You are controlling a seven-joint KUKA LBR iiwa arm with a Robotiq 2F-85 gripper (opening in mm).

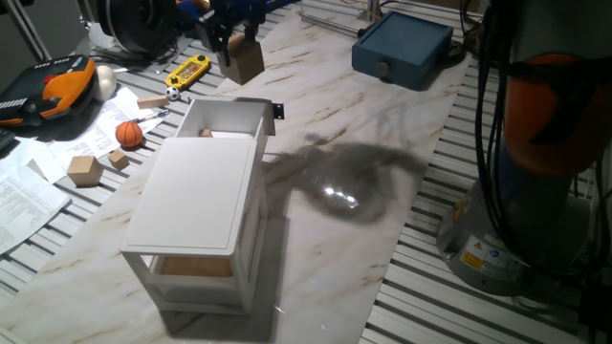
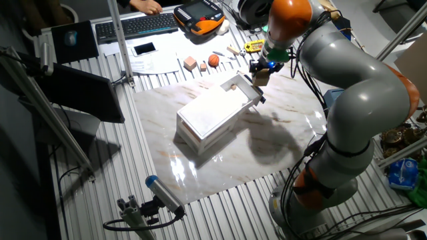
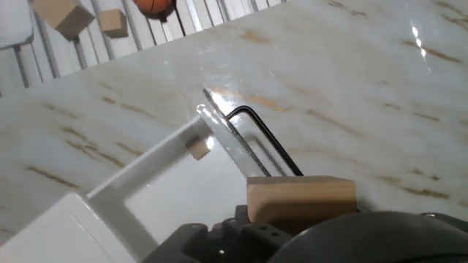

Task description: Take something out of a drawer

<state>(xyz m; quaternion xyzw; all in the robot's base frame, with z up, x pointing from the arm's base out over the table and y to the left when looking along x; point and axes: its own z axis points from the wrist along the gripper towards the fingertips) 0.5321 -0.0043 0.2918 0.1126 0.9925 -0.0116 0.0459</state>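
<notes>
Clamped on the wooden block (image 1: 244, 59), the hand (image 1: 233, 36) hangs above and just beyond the open drawer (image 1: 229, 119), so the lift-out looks done, and the next move calls for lowering the block onto bare table (image 1: 382, 124) beside the drawer.

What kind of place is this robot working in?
Most likely a robotics lab or workshop. The arm stands at a slatted metal table, with a keyboard and an orange handheld controller on the bench beside scattered papers.
</notes>
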